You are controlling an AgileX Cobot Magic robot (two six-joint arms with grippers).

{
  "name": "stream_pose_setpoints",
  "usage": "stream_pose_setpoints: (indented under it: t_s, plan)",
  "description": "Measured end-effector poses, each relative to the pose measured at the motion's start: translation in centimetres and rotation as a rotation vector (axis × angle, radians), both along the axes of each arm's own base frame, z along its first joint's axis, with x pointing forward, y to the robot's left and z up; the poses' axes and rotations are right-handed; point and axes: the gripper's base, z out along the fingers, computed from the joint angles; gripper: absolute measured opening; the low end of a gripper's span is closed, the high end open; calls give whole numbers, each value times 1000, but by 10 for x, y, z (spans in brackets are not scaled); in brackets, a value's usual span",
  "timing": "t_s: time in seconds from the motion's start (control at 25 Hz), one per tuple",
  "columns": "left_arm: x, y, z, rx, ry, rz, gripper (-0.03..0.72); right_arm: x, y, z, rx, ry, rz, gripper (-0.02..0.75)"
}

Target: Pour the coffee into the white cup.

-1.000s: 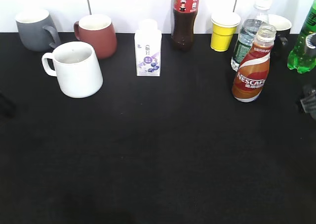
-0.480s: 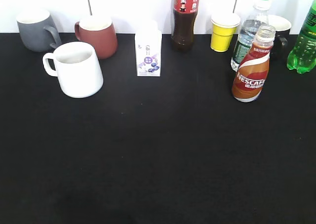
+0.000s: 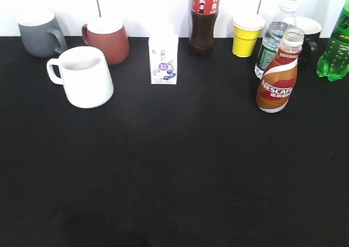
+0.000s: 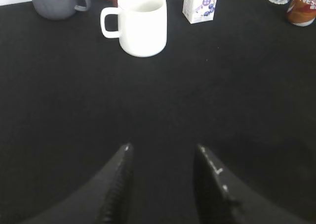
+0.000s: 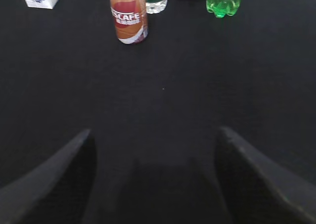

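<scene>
Nothing is grasped yet: the right gripper (image 5: 154, 157) hangs wide open, well short of the coffee (image 3: 278, 72) standing upright at the table's right (cap seemingly off); the left gripper (image 4: 163, 182), moderately open and empty, faces the white cup (image 3: 83, 75); next, the right must close around the bottle's waist

Even, diffuse light, no hard shadows on the matte black table (image 3: 180, 170), which swallows detail. Far white wall (image 3: 142, 7) is blown out; milk carton (image 3: 163, 59) top washes into it. Soft glare on the white cup (image 3: 84, 78). Wrist views softer: near gripper fingers (image 4: 116, 184) blurred, right wrist fingers (image 5: 59, 179) heavily defocused.
</scene>
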Motion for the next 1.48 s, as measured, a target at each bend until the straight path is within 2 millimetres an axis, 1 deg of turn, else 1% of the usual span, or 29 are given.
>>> stream_pose_setpoints:
  t_s: [0.44, 0.52, 0.76, 0.92, 1.48]
  plan:
    - [0, 0, 0, -2, -4, 0, 312, 0, 1, 0, 10, 4, 12, 565]
    - [0, 0, 0, -2, -4, 9, 312, -1, 1, 0, 10, 4, -9, 565]
    - [1, -3, 0, -1, -4, 281, 312, -5, 2, 0, 11, 2, -266, 565]
    - [1, -3, 0, -1, -4, 304, 312, -7, 3, 0, 11, 0, -384, 565]
    - [1, -3, 0, -1, -4, 304, 312, -7, 3, 0, 11, 0, -393, 565]
